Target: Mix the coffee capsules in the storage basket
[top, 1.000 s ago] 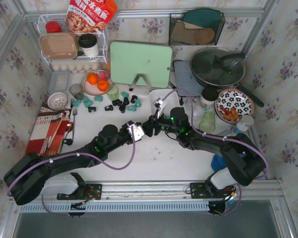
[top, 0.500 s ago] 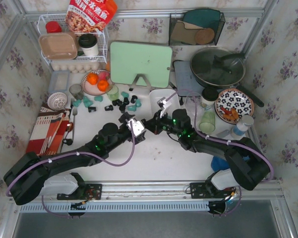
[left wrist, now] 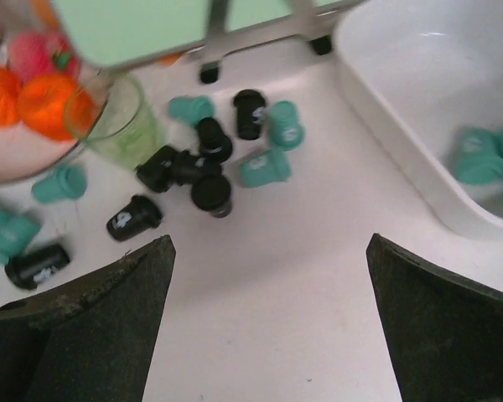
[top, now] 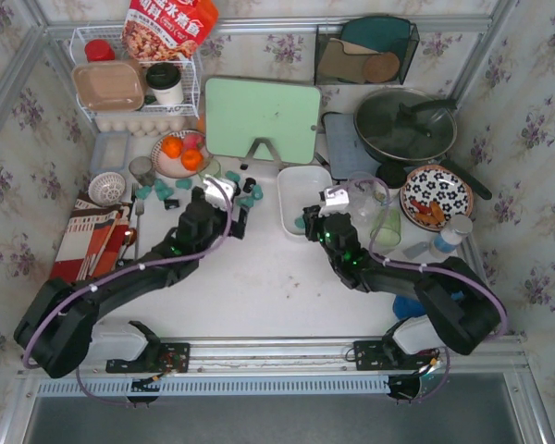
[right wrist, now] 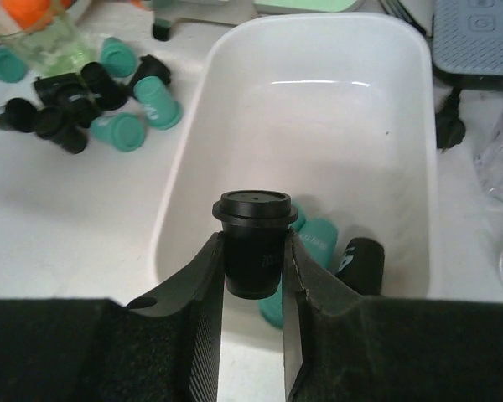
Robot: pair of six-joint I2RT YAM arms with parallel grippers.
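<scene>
Perhaps four coffee capsules (right wrist: 320, 238) sit in the storage basket (right wrist: 318, 109); the right gripper (right wrist: 253, 276) clamps another, the left gripper (left wrist: 268, 276) gapes empty, and most lie out on the bench (left wrist: 260, 343).

white table (top: 259, 287) under capsules (left wrist: 264, 167), basket (top: 305, 172)

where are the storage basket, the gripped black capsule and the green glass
storage basket (right wrist: 318, 126), right wrist view, bare floor inside
black capsule (right wrist: 252, 251), right wrist view, side of its body below the rim
green glass (left wrist: 124, 130), left wrist view, its side wall
</scene>
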